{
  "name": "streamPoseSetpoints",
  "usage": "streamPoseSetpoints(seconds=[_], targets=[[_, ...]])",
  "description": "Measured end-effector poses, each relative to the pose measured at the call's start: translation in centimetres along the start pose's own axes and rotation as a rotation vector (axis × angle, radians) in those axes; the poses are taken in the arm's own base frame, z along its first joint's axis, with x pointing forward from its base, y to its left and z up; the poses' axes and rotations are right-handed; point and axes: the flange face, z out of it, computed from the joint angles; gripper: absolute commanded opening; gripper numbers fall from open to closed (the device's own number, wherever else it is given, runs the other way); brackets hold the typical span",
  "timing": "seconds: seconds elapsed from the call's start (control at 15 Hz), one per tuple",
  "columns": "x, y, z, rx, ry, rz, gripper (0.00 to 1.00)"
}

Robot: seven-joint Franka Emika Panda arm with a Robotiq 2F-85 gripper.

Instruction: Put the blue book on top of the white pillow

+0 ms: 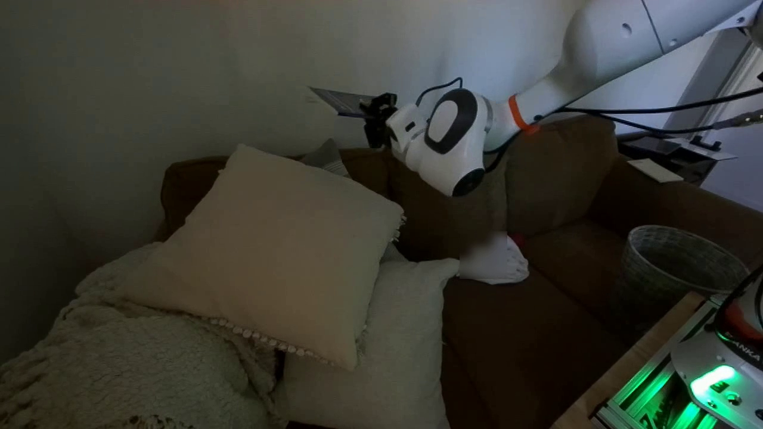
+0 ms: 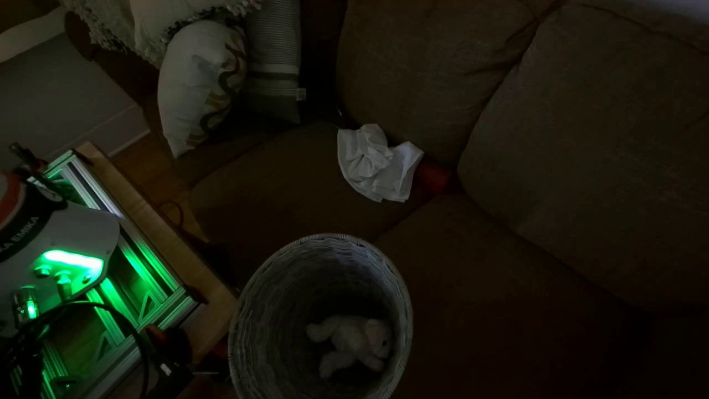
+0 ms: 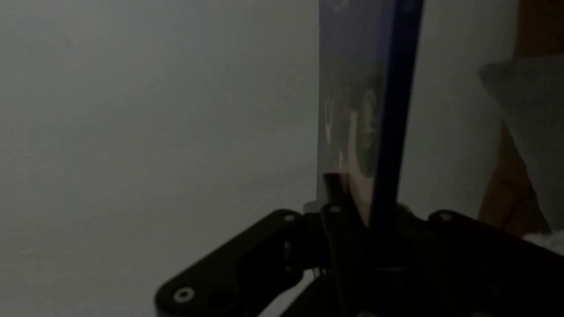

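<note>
My hand (image 1: 369,112) is clamped on the blue book (image 3: 396,110), which I'm holding up in the air, apart from the white pillow (image 1: 268,244) at one end of the sofa (image 1: 506,339). The cover (image 3: 341,66) has markings too dark and blurred for me to read. On the robot's base (image 2: 83,230) in an exterior view I make out "EMIKA"; its lettering (image 1: 744,348) in an exterior view shows as "ANKA". A small tag (image 2: 301,94) sticks out from the striped cushion (image 2: 274,55), and I can't read anything on it.
</note>
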Motion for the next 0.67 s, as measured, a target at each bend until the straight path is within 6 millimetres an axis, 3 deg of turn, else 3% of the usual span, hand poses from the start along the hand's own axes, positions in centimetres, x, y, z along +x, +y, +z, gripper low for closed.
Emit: streamPoseSetpoints(seconds=[0.13, 0.2, 0.4, 0.53, 0.67], targets=[[1.5, -0.4, 0.2, 0.003, 0.023, 0.003, 0.1], [1.3, -0.6, 0.1, 0.006, 0.02, 0.003, 0.03], [0.5, -0.8, 0.2, 0.027, 0.01, -0.001, 0.03], [2.1, -1.6, -0.6, 0.139, 0.045, 0.025, 0.03], [5.2, -2.1, -1.1, 0.243, 0.101, 0.058, 0.03]])
